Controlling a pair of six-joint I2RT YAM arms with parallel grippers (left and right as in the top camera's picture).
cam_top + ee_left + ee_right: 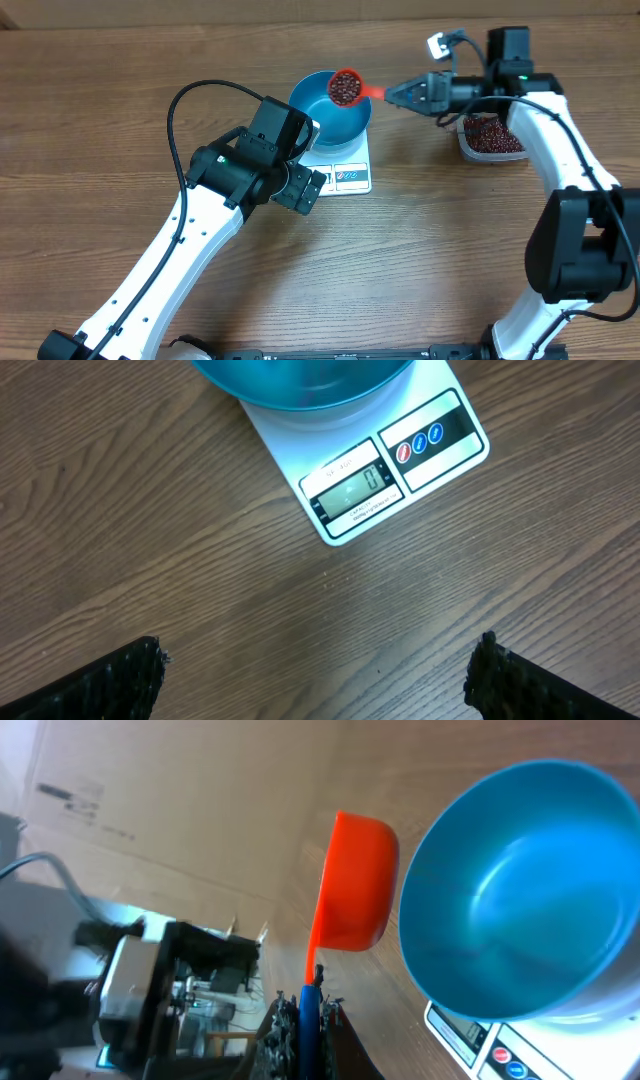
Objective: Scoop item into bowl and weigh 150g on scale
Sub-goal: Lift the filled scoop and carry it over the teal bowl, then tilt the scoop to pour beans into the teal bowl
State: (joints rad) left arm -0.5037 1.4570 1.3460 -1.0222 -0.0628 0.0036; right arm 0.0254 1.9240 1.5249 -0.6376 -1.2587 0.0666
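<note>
The blue bowl (322,115) sits on the white scale (350,176) near the middle of the wooden table (420,250). The scale's little window and buttons are on its near edge, and the window shows a zero. A red scoop (345,88) is up in the air right by the far rim of the bowl. It is level and full of small dark red beans (344,90). The right gripper (402,94) comes in from the right and holds the scoop by its thin handle. Its fingers (300,1025) are pressed tight on the handle, one on each side. More of the same beans lie in a clear tub (463,142) on the far right of the table, partly under the right arm. The left gripper (318,682) hangs over the bare table, just on the near left side of the scale. Its fingers (110,685) are spread wide apart. They hold nothing and do not touch the scale or the bowl.
</note>
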